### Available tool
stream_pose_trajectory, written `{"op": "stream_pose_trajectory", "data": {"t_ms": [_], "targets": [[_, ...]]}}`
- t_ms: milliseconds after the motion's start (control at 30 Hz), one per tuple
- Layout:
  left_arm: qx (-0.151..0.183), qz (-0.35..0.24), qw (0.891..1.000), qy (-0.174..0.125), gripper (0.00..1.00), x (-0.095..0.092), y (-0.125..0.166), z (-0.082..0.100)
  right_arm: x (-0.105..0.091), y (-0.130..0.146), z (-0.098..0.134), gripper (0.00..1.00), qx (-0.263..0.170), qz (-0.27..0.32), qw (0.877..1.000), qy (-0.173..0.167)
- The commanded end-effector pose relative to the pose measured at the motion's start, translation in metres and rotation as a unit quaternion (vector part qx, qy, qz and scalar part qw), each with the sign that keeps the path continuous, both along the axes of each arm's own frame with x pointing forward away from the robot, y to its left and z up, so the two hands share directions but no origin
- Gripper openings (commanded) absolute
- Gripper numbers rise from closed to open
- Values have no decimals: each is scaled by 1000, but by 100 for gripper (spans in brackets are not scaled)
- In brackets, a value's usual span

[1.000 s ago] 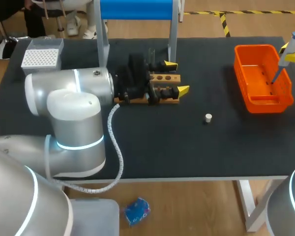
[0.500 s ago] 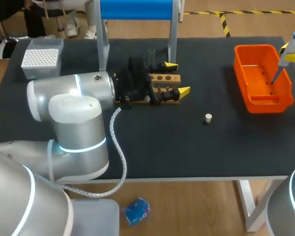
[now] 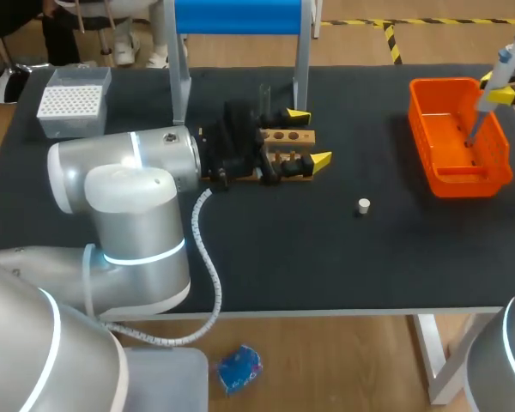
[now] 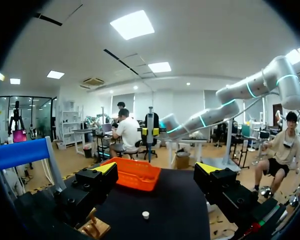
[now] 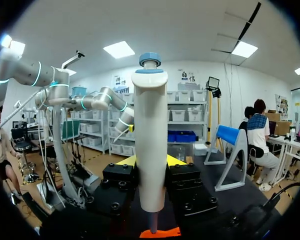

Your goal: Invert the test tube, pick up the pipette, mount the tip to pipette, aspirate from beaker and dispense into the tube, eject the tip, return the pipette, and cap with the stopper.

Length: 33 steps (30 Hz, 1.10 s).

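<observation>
There is one pipette (image 5: pixel 150 115), one white stopper (image 3: pixel 364 205), one orange basket (image 3: pixel 457 184), one wooden rack (image 3: pixel 285 153) and one tip box (image 3: pixel 73 101). The right gripper (image 5: pixel 151 161) is clamped on the pipette, which stands up straight between its fingers, thin end down over the basket. The left gripper (image 3: pixel 309 136) has its fingers wide apart over the rack, holding nothing. The stopper lies alone on the table, ahead of the left gripper

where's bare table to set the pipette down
Bare mat lies between the stopper and the orange basket, and from the stopper to the front edge. Crowded around the wooden rack, where the left pincer sits.
</observation>
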State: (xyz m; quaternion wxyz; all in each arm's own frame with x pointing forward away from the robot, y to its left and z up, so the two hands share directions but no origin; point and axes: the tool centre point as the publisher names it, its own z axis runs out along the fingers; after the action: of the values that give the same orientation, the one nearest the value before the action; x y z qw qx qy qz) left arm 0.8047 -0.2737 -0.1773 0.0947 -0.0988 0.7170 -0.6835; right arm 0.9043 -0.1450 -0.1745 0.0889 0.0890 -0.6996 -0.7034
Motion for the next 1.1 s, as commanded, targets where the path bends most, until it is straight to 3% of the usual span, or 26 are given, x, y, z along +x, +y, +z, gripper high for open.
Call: {"op": "stream_pose_trajectory", "data": {"t_ms": [33,133,300,367,467,533,1100], "targets": [[-3,3,1000,-1,100,-1,-1,-1,-34,56,17,0,-5,-48,999,-9],[-3,3,1000,-1,100,-1,-1,-1,-42,84,19,0,1,-48,999,-11],[-3,3,1000,-1,100,-1,-1,-1,-51,132,16,0,-35,-68,996,-37],[-3,3,1000,-1,100,-1,-1,-1,-54,151,12,0,-26,-68,997,-26],[-3,3,1000,-1,100,-1,-1,-1,-57,176,3,0,-47,-73,996,-31],[-3,3,1000,-1,100,-1,-1,-1,-61,190,-2,0,-36,-64,997,-13],[-3,3,1000,-1,100,-1,-1,-1,-61,190,-2,0,-36,-64,997,-13]]}}
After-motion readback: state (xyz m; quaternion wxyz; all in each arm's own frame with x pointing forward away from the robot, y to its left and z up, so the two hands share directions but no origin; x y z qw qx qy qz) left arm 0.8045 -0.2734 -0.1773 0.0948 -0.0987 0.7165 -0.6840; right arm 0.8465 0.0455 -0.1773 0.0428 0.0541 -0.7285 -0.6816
